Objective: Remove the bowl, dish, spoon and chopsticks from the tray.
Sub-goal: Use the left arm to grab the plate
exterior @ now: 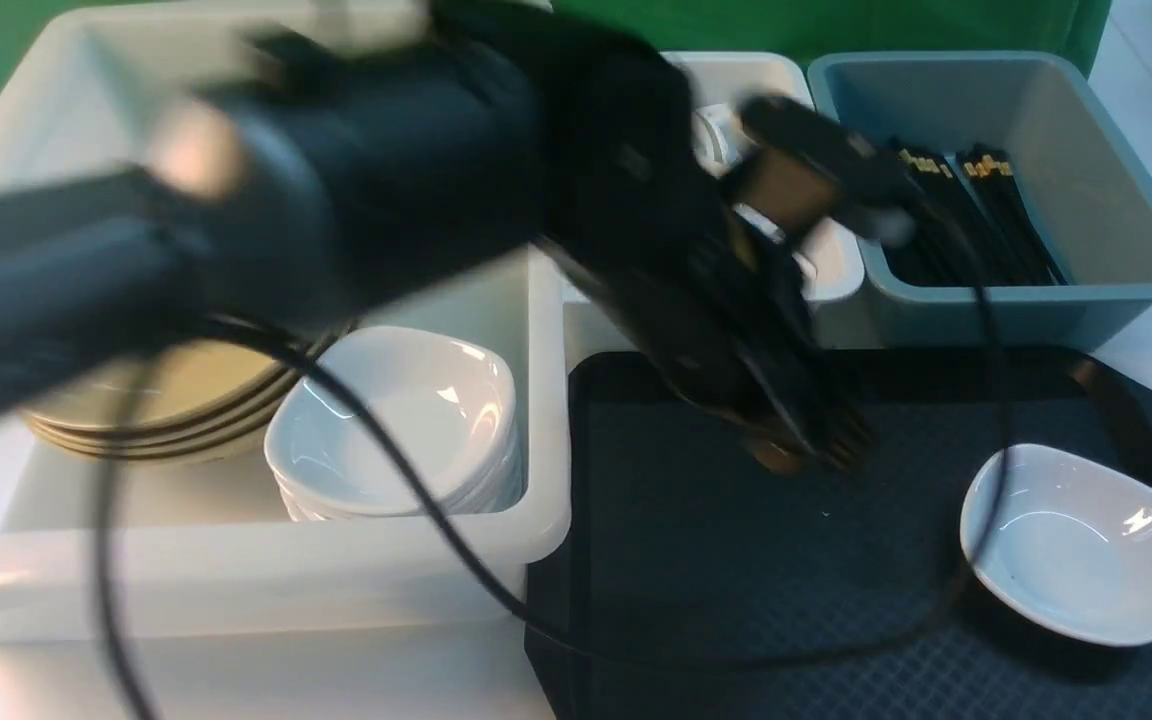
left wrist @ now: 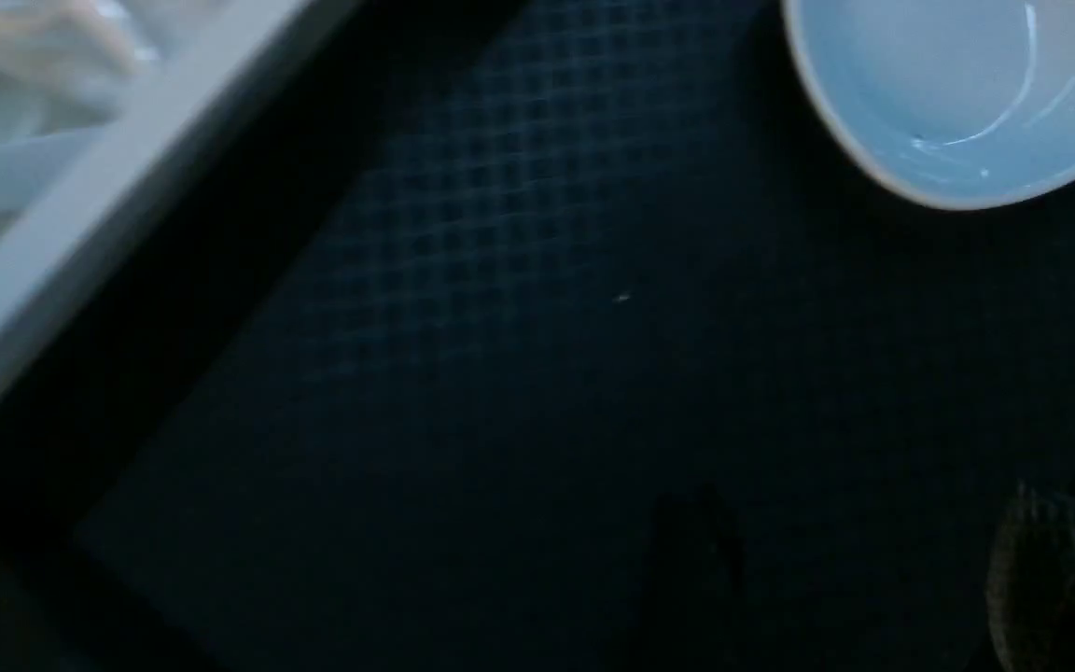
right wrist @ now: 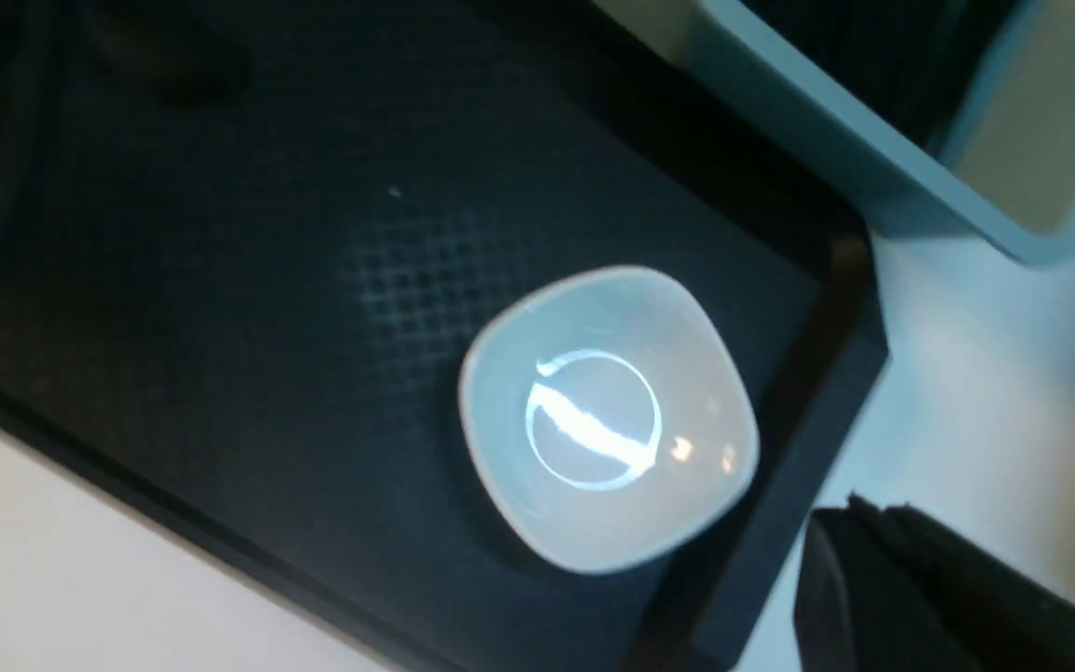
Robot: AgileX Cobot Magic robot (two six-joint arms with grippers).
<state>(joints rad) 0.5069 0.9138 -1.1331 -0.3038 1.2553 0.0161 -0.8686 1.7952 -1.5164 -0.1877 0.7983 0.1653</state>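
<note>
My left gripper point(left wrist: 864, 551) is open above the tray point(exterior: 736, 580). My right one point(right wrist: 883, 523) is closed. White dish point(exterior: 1076, 545) rests on the tray.

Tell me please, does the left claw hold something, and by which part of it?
Nothing is held; the left claw is open over the tray.

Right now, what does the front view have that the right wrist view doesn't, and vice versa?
Front only: stacked tan bowls and stacked white dishes.
Right wrist only: part of the right hand, beside the tray's edge in that picture.
Both: the black tray, the white dish on it and the grey-blue tub.
</note>
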